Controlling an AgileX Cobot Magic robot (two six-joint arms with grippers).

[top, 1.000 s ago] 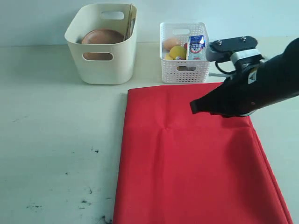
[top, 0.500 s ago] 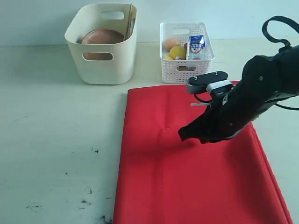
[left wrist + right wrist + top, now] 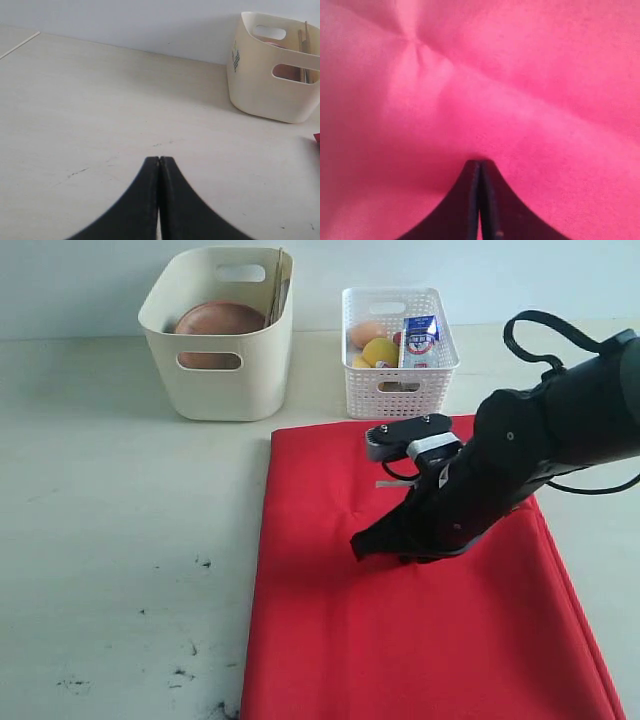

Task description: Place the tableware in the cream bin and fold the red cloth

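The red cloth (image 3: 400,640) lies flat on the table as a long rectangle, with a puckered crease (image 3: 415,45) near its middle. My right gripper (image 3: 358,548) is shut and low over the cloth's upper middle. Its tips (image 3: 480,165) rest on or just above the fabric, with nothing pinched between them. The cream bin (image 3: 225,380) stands at the back left and holds the round brown wooden plate (image 3: 218,318) and thin chopsticks (image 3: 277,290). My left gripper (image 3: 159,161) is shut over bare table, with the cream bin (image 3: 265,95) ahead of it; it is outside the exterior view.
A white lattice basket (image 3: 395,390) stands just behind the cloth, holding a blue-white milk carton (image 3: 421,340), a lemon (image 3: 380,350) and an egg (image 3: 365,333). Dark scuff marks (image 3: 190,650) dot the pale table left of the cloth.
My right arm has swung down and to the left, from beside the lattice basket onto the cloth's upper middle. The cloth and both bins have not moved.
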